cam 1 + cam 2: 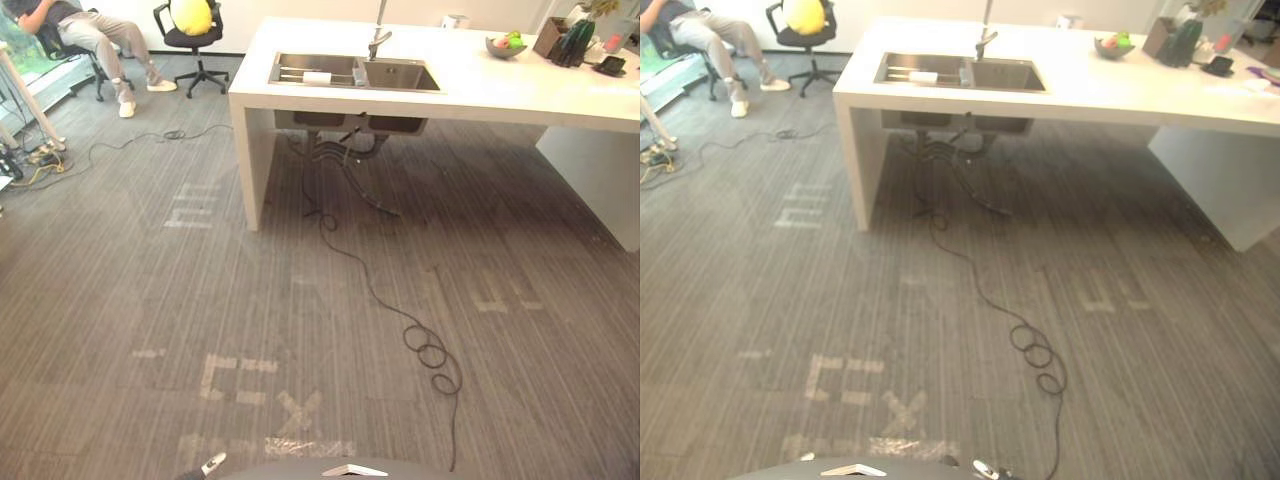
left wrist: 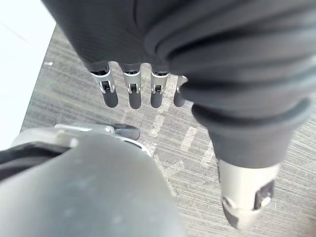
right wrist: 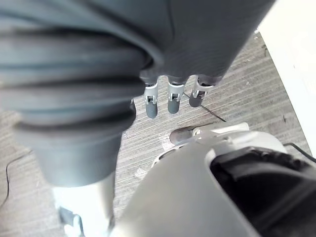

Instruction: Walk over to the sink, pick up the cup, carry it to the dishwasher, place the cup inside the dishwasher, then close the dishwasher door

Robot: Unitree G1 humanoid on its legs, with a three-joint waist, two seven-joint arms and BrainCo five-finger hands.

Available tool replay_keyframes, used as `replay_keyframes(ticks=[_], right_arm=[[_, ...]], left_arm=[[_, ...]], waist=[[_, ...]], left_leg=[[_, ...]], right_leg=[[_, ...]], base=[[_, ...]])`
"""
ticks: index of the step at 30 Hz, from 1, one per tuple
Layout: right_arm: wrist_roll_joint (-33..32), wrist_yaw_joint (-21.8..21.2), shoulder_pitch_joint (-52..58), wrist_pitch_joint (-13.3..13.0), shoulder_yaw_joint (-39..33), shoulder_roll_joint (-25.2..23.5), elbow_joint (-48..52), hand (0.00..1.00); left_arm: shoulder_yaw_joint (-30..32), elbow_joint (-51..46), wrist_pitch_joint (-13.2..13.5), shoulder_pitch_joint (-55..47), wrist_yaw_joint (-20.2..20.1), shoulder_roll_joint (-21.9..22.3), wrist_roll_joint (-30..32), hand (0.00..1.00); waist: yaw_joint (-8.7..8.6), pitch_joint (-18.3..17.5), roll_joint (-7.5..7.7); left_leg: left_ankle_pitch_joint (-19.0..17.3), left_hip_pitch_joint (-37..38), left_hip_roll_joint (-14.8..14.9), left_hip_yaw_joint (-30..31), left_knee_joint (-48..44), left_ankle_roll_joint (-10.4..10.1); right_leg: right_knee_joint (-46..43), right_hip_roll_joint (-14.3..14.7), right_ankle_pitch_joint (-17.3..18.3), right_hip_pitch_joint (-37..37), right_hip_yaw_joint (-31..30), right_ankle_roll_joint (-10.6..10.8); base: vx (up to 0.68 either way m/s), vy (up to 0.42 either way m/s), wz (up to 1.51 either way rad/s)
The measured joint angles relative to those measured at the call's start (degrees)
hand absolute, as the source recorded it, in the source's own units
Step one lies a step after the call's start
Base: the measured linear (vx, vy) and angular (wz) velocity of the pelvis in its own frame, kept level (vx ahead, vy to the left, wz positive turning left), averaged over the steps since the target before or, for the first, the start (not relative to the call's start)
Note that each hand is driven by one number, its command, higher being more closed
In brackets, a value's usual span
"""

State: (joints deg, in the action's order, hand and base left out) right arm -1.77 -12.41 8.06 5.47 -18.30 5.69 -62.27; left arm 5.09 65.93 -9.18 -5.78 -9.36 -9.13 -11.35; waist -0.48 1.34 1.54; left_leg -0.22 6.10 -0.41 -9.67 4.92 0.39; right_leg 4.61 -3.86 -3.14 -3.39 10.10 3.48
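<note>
Left eye view placed the likely cup [image 1: 316, 77], white, in the sink [image 1: 400, 75] near the worktop's [image 1: 500, 90] left end, well ahead, so left robot hand [image 2: 134, 96] and right robot hand [image 3: 174, 102] hung straight-fingered, empty.

Ahead of you, across grey carpet [image 1: 150, 300], stands a white counter [image 1: 480, 95] with a steel double sink [image 1: 402, 76] set into it and a tap [image 1: 378, 38] at the divider. A white cup [image 1: 316, 77] lies in the left basin, and a fruit bowl [image 1: 505, 47] stands to the right. At upper left, a person [image 1: 95, 35] sits near a black chair [image 1: 200, 72] that bears a yellow object [image 1: 191, 15].
</note>
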Motion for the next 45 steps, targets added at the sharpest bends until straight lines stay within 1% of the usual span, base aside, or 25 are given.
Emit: replay_keyframes(ticks=[1,5,7,9,14,18,25,29,32,37,41,43,45], right_arm=[[0.2,0.4,-0.5,-0.3,1.3,0.2,0.0,0.0],[0.6,0.0,-0.8,-0.2,4.7,1.0,0.2,0.0],[1.2,-1.7,-1.0,0.0,5.3,1.2,0.3,0.0],[2.2,-4.8,-1.3,0.2,6.7,1.6,0.5,0.0],[2.0,-8.6,-2.2,3.5,7.1,1.8,0.4,0.0],[1.7,-8.6,-3.0,4.7,7.2,1.6,0.2,0.0],[1.4,-8.7,-3.3,5.0,7.6,1.6,0.0,0.0],[1.0,-8.7,-3.6,5.3,8.6,1.7,0.4,0.0],[0.9,-8.7,-3.7,5.9,8.7,1.7,0.6,0.0],[1.0,-8.7,-3.7,6.2,8.8,1.7,0.7,0.0],[0.9,-8.7,-3.7,6.2,8.8,1.7,0.7,0.0],[0.9,-8.6,-3.7,6.2,8.7,1.8,0.9,0.0],[-0.8,-8.5,-3.5,6.2,8.7,2.0,2.4,0.0]], left_arm=[[-1.0,0.0,1.0,0.3,1.2,0.0,1.6,0.0],[-2.8,-0.2,1.9,0.7,2.3,-0.2,4.2,0.0],[-3.0,-0.2,1.9,0.8,2.7,-0.2,4.5,0.0],[-3.0,-0.2,1.9,0.7,2.6,-0.2,4.9,0.0],[-2.8,-0.2,1.7,0.8,2.7,-0.2,5.1,0.0],[-1.3,0.0,1.1,1.0,2.7,-0.2,5.5,0.0],[1.1,0.0,0.3,1.1,2.8,0.0,5.2,0.0],[1.6,0.0,0.3,1.0,2.7,0.1,4.7,0.0],[1.6,0.0,0.3,1.0,2.7,0.1,3.2,0.0],[1.7,0.0,0.6,1.0,1.8,0.0,0.9,0.0],[1.6,0.0,1.8,1.1,1.1,0.0,0.2,0.0],[1.6,0.0,2.3,1.0,1.1,0.2,0.2,0.0],[1.5,0.0,2.6,1.0,1.2,0.3,0.1,0.0]], waist=[[-0.05,0.0,-0.04],[-0.2,0.0,-0.05],[-0.29,0.0,-0.04],[-0.49,0.0,-0.01],[-0.63,0.0,0.08],[-1.0,0.2,0.41],[-1.0,0.6,0.8],[-1.14,0.6,0.83],[-1.39,0.6,0.83],[-1.36,0.6,0.8],[-1.47,0.6,0.79],[-1.48,0.7,0.63],[-1.81,1.1,0.46]], left_leg=[[0.1,0.0,-0.1,0.0,0.0,0.1],[0.1,-0.3,-0.3,0.0,0.0,0.2],[0.0,-0.5,-0.3,0.0,0.0,0.1],[-0.1,-1.0,-0.3,0.1,0.0,-0.1],[0.1,-0.9,-0.3,0.1,0.0,0.2],[-0.1,-0.7,-0.3,0.0,0.0,0.1],[-0.3,0.2,-0.2,-0.7,0.0,0.1],[-0.3,0.1,-0.2,-1.4,0.0,0.2],[-0.3,0.1,-0.2,-1.5,0.0,0.2],[-0.4,0.0,-0.2,-1.5,0.0,0.2],[-0.4,0.1,-0.4,-1.1,0.0,0.2],[-0.4,0.1,-0.6,-0.9,-0.1,0.3],[-0.4,0.1,-0.7,-0.1,-0.3,0.7]], right_leg=[[0.0,-0.1,0.0,0.2,0.0,0.0],[0.3,-0.2,0.2,0.5,0.0,0.2],[0.4,-0.2,0.1,0.7,0.0,0.2],[0.4,-0.2,0.1,0.9,0.0,0.2],[0.3,-0.2,-0.1,0.9,0.0,-0.1],[0.2,-0.2,-0.1,0.8,-0.1,0.0],[0.4,-0.1,-0.1,0.3,-0.8,-0.1],[0.4,-0.1,-0.3,0.8,-1.8,-0.1],[0.4,-0.1,-0.3,0.9,-1.9,-0.1],[0.3,0.0,-0.3,1.0,-2.0,-0.1],[0.0,-0.1,-0.3,0.7,-1.7,-0.1],[-1.5,-0.5,0.3,1.3,-1.7,0.1],[-9.1,-1.4,4.0,4.3,-1.6,0.6]], base=[[-0.05,0.006,0.0],[-0.04,0.007,0.01],[-0.03,-0.001,0.0],[-0.02,-0.001,0.0],[0.05,0.0,-0.01],[0.04,-0.006,-0.02],[0.0,-0.011,-0.04],[-0.02,-0.003,-0.13],[-0.01,0.0,-0.01],[0.0,0.0,0.0],[0.02,0.009,0.03],[0.01,0.045,0.04],[-0.02,0.042,0.12]])
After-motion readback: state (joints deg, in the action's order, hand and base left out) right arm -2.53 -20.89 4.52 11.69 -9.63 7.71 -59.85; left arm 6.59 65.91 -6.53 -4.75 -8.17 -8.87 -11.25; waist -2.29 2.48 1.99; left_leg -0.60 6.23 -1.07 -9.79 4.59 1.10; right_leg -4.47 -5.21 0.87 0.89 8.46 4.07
